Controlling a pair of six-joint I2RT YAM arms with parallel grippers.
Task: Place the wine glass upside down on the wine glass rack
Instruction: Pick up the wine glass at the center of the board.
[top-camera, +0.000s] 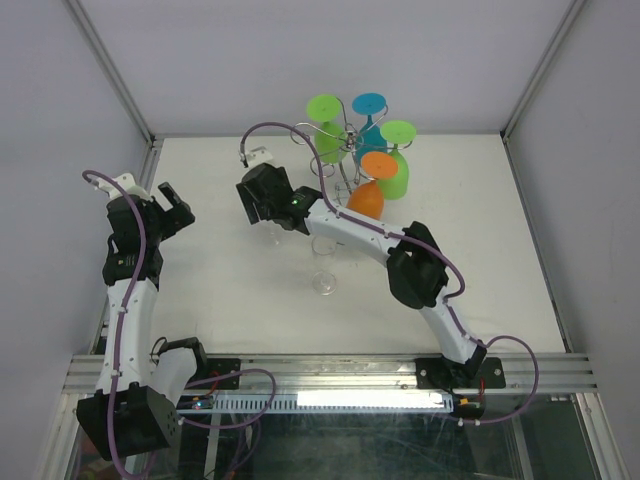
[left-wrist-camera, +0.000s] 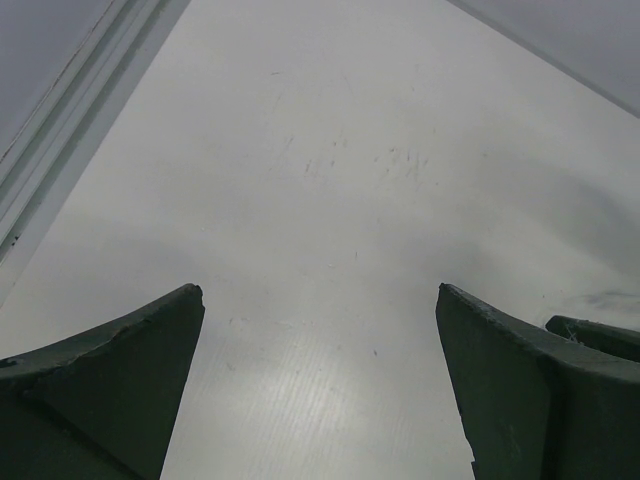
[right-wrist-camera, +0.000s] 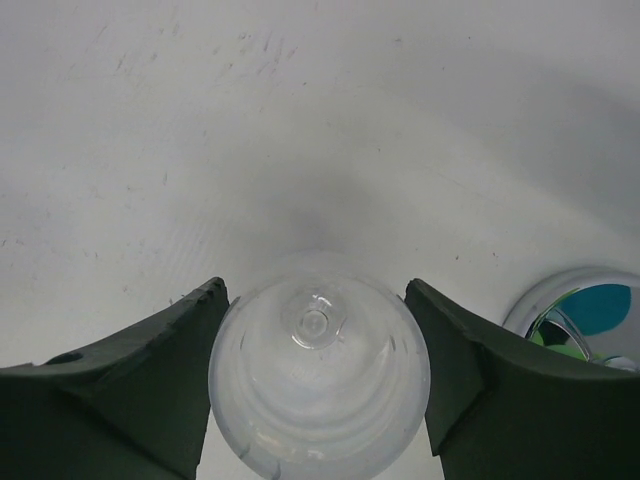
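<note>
So the right hand (right-wrist-camera: 316, 290) has a clear wine glass (right-wrist-camera: 318, 380) sitting between its fingers (right-wrist-camera: 150, 380), bowl opening facing up toward the wrist. Both fingers look pressed right against the sides of the bowl, so I'd call that a grip. Can't tell if the glass is off the tabletop (right-wrist-camera: 300, 120) or not.

The wine glass rack (top-camera: 350, 150) is off to the right of that hand, near but not touching, with its shiny round base showing just past the right finger. Green, blue and orange coloured glasses (top-camera: 378, 163) hang upside down on it. A second clear glass (top-camera: 325, 280) stands behind the hand, under the forearm.

The left hand (left-wrist-camera: 320, 290) is spread wide, released, hovering over the tabletop.
</note>
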